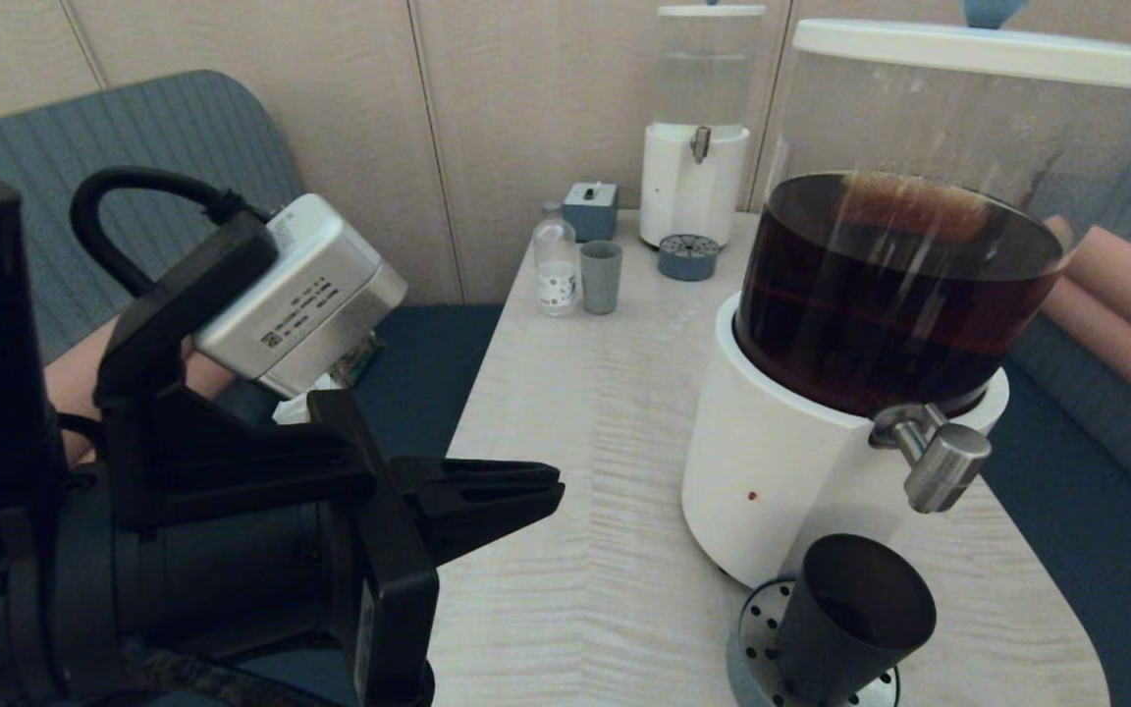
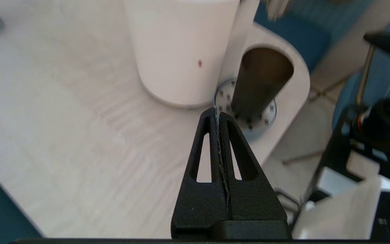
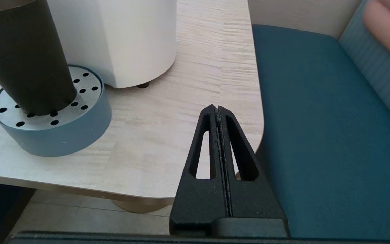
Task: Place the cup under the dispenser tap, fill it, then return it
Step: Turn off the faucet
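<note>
Honestly, my main worry is the cup (image 1: 845,624): it stands on the perforated drip tray (image 1: 764,619) at the near right of the desk (image 1: 575,471), right by the rounded near edge, just in front of the big white-based dispenser (image 1: 781,471). From the head view its mouth looks slightly near of the dispenser tap (image 1: 939,463) rather than squarely beneath it, though I can't be sure from this angle. If I open the tap with the cup off-line, the dark liquid could run down the cup's side onto the tray.

The left pincer (image 2: 218,113) is pressed fully closed and holds nothing; it hovers over the desk's near-left part, tips aimed toward the tray and cup. A sideways nudge from it could tip the tall, narrow-based cup off the tray, and the desk edge is too close to catch it. The right pincer (image 3: 218,111) is likewise closed and empty, low over the desk's near right corner, with the blue bench seat (image 3: 323,135) just beyond.

For room, the open middle of the desk to the left of the dispenser is my best lane. The right side is tight: dispenser body, tap overhang and desk edge crowd together. Far off, the small grey-green cup (image 1: 601,277), a little bottle (image 1: 556,267) and the clear-liquid dispenser (image 1: 695,128) stand well apart from this work.
</note>
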